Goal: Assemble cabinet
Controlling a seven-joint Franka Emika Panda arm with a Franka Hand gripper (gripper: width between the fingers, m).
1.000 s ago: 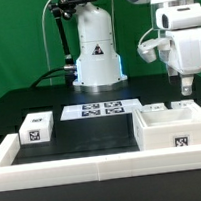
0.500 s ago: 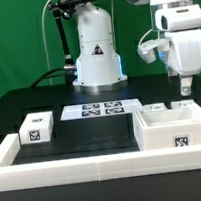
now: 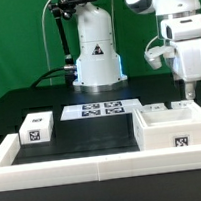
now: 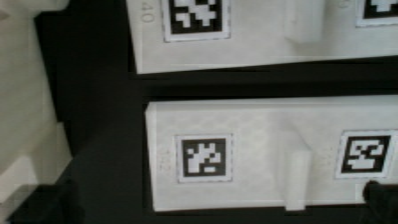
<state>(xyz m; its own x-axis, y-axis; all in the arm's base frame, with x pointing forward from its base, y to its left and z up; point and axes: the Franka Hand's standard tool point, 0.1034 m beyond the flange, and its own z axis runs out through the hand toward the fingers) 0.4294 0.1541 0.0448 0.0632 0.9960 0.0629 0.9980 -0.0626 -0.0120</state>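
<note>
The cabinet point(image 3: 172, 127) is the large white box at the exterior view's right, with a tag on its front and two separate white pieces behind it. My gripper point(image 3: 189, 91) hangs behind the box, above one of these pieces, touching nothing. In the wrist view this tagged white piece lies between the fingertips, with a second tagged white face point(image 4: 249, 45) beyond a dark gap. The two dark fingertips point(image 4: 368, 190) stand far apart at the picture's edge, so my gripper point(image 4: 214, 195) is open and empty. A small white tagged block point(image 3: 37, 128) sits at the exterior view's left.
The marker board point(image 3: 96, 110) lies flat at the middle back, in front of the robot base point(image 3: 96, 64). A low white rail point(image 3: 85, 167) edges the table's front and sides. Black tabletop lies between the small block and the cabinet.
The arm and gripper have shifted a little toward the exterior view's right and slightly lower, behind the cabinet's far right corner. Nothing else moved.
</note>
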